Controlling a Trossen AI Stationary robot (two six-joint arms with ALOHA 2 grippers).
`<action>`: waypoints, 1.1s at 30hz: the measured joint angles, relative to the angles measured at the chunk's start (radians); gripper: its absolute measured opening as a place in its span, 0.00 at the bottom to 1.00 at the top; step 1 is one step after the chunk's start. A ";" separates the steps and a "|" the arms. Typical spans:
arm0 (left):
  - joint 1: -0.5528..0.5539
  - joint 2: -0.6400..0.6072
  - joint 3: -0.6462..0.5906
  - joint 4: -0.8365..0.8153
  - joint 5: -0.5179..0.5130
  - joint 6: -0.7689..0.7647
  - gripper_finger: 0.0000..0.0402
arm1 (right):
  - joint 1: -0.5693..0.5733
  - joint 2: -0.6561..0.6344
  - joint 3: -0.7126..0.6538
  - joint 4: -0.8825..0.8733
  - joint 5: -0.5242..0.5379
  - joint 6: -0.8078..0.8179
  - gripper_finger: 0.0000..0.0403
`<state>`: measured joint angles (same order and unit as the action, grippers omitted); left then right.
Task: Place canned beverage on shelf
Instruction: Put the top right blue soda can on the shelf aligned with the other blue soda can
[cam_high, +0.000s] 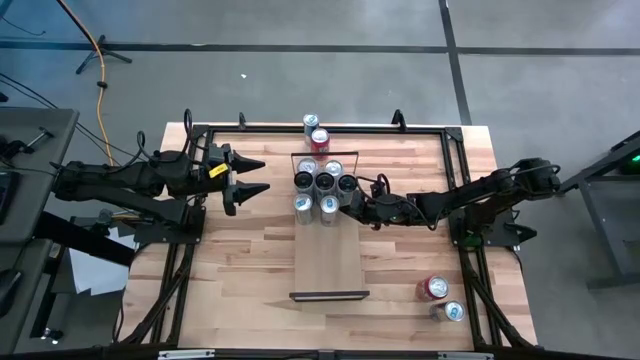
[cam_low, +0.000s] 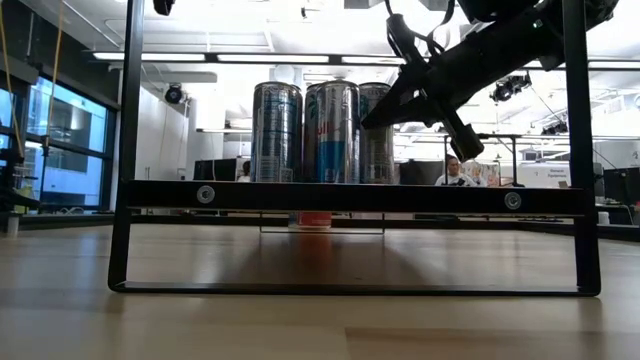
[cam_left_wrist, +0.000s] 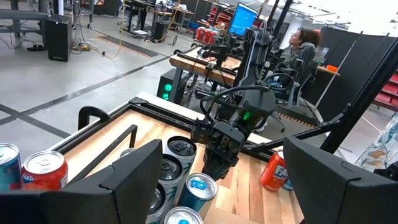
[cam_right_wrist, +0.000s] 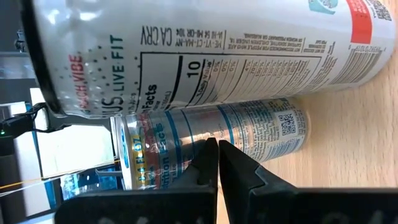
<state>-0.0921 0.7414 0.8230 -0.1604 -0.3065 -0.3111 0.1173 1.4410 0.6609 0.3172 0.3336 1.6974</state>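
Seven tall silver cans (cam_high: 322, 190) crowd one end of the pale shelf (cam_high: 328, 262).

Far cans (cam_low: 376, 133) behind right tool (cam_low: 372, 118); shelf (cam_low: 350, 197) top unseen, low view.

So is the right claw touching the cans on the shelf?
Cannot tell. In the right wrist view the shut right claw overlaps a can; no view shows contact or a gap plainly.

Silver-and-blue cans (cam_high: 322, 190) crowd the pale shelf (cam_high: 328, 262) (black end rails); a red can (cam_high: 432, 288) lies apart.
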 joint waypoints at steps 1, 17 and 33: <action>0.000 0.000 0.000 0.000 0.000 0.000 0.73 | 0.000 0.000 0.000 0.000 0.000 0.000 0.00; 0.000 0.000 0.000 0.000 0.000 0.000 0.73 | 0.020 0.000 0.001 -0.038 0.007 0.012 0.00; 0.000 0.000 0.000 0.000 0.000 0.033 0.73 | -0.019 0.000 0.043 -0.082 -0.050 -0.002 0.00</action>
<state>-0.0921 0.7410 0.8230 -0.1608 -0.3069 -0.2783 0.0987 1.4406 0.7041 0.2349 0.2838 1.6956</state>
